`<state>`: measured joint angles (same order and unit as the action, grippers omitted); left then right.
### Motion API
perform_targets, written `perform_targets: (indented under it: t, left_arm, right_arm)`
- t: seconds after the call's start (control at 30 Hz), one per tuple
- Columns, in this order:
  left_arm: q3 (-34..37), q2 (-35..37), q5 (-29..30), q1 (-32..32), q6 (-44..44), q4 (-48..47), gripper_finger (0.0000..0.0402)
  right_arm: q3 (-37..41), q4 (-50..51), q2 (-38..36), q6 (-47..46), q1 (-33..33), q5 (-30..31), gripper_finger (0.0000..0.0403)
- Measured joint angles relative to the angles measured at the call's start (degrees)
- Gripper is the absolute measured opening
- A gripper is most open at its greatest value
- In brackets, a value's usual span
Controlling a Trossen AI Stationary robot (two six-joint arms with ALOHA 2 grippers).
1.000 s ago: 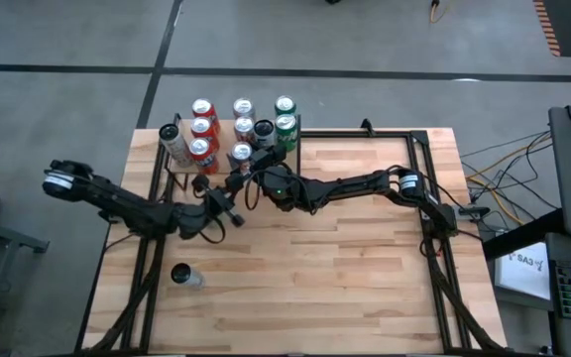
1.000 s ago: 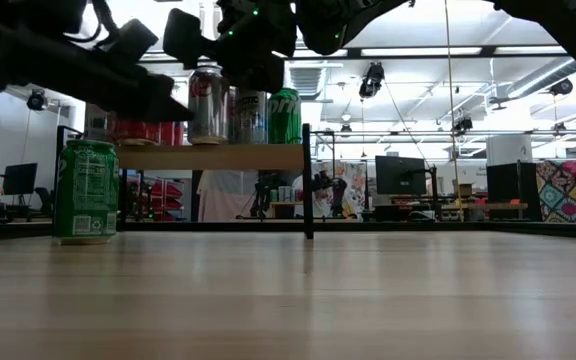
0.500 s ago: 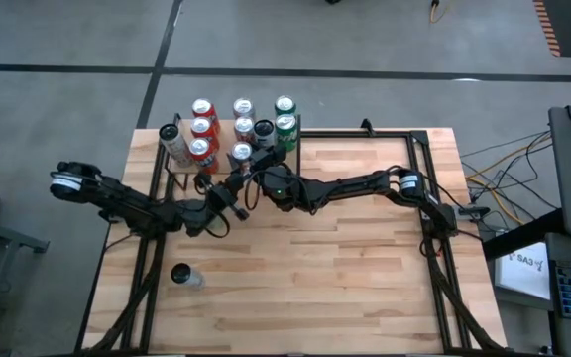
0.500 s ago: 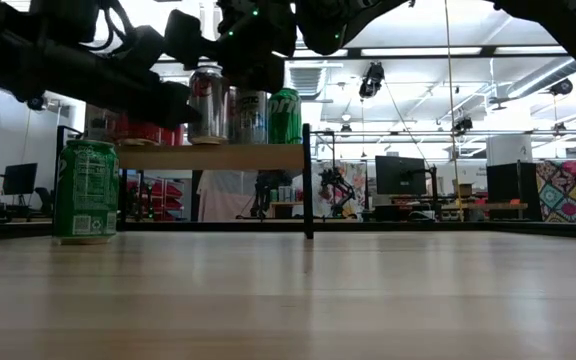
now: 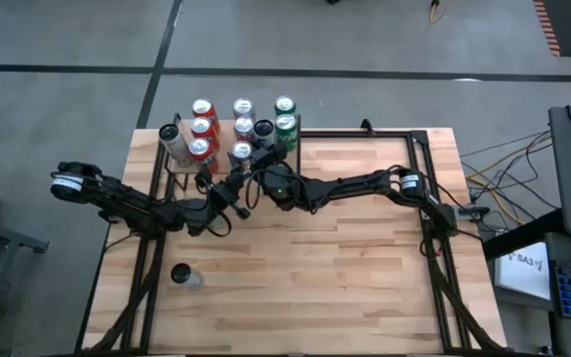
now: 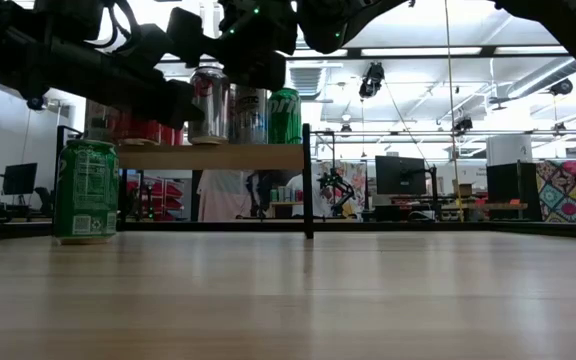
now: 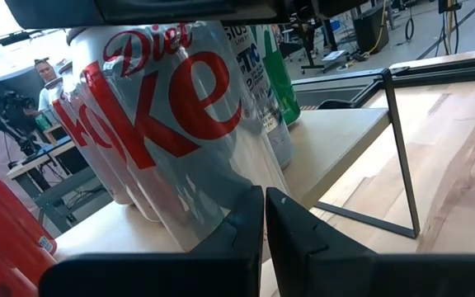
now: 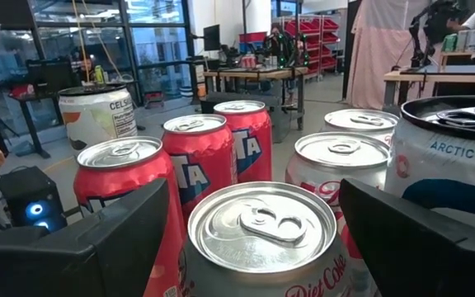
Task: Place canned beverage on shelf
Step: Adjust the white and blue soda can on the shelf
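- The Diet Coke can [image 5: 241, 153] stands on the shelf [image 6: 213, 157] at the upper left of the high view, at the shelf's near edge; its silver top fills the bottom middle of the right wrist view [image 8: 261, 219].
- The right claw [image 5: 250, 167] is above it, fingers spread wide to either side of the can, not touching it.
- The left claw [image 5: 228, 188] is just below the shelf in the high view, fingers pressed shut and empty, pointing at the can's side, where red "Diet Coke" lettering reads [image 7: 167, 91].
- Around it on the shelf: red cans [image 5: 202, 127] at left, a white "CELSIUS" can [image 8: 99, 116] at the far left corner, green cans [image 5: 285, 116] at right, and a dark-topped "ARCTIC VIBE" can [image 8: 448, 161] beside it.
- A dark-topped, silver-white can [image 6: 86, 190] stands on the surface [image 5: 345, 278] at lower left.
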<state>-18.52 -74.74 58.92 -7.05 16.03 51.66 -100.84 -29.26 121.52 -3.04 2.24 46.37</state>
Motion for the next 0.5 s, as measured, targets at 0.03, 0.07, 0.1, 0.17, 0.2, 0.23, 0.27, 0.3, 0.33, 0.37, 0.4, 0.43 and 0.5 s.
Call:
perform_targets:
  t: [0.03,0.07,0.1,0.17,0.2,0.23,0.27,0.3,0.33,0.37,0.4,0.43,0.5]
  left_arm:
    - [0.0,0.0,0.02,0.0,0.0,0.02,0.0]
    - [0.0,-0.02,0.02,0.0,0.0,0.01,0.0]
    - [0.0,-0.02,0.02,0.0,0.0,0.02,0.0]
    - [0.0,-0.02,0.02,0.0,0.0,0.02,0.0]
    - [0.0,-0.02,0.02,0.0,0.0,0.02,0.0]
    - [0.0,-0.02,0.02,0.0,0.0,0.02,0.0]
    - [-0.02,-0.02,0.02,0.0,0.0,0.04,0.0]
    - [-0.02,-0.02,0.02,0.0,0.0,0.04,0.0]
    - [-0.03,-0.02,0.02,0.0,0.0,0.04,0.0]
    - [-0.04,-0.02,0.0,0.0,0.0,0.04,0.0]
    - [-0.05,-0.02,0.02,0.0,0.0,0.05,0.0]
    - [-0.07,-0.02,0.02,0.0,0.0,0.15,0.0]
    - [-0.11,-0.02,-0.01,0.02,0.0,0.33,0.0]
  right_arm:
    - [0.0,0.0,-0.01,0.06,0.0,-0.07,0.0341]
    - [0.0,0.0,-0.01,0.09,0.0,-0.09,0.0341]
    - [0.0,0.0,-0.01,0.1,0.0,-0.09,0.0341]
    - [0.0,-0.03,-0.01,0.13,-0.02,-0.12,0.0341]
    - [0.0,-0.07,-0.01,0.15,-0.02,-0.14,0.0341]
    - [0.0,-0.11,-0.01,0.17,-0.04,-0.14,0.0341]
    - [0.0,-0.16,-0.01,0.22,-0.04,-0.14,0.0341]
    - [0.0,-0.22,-0.01,0.31,-0.04,-0.14,0.0341]
    - [0.0,-0.24,-0.01,0.39,-0.04,-0.14,0.0341]
    - [0.0,-0.34,-0.01,0.61,-0.04,-0.18,0.0341]
    - [0.0,-0.65,-0.01,0.93,-0.04,-0.22,0.0341]
    - [0.0,-1.09,-0.01,1.22,-0.06,-0.25,0.0341]
    - [0.0,-1.63,-0.01,1.79,-0.13,-0.26,0.0341]
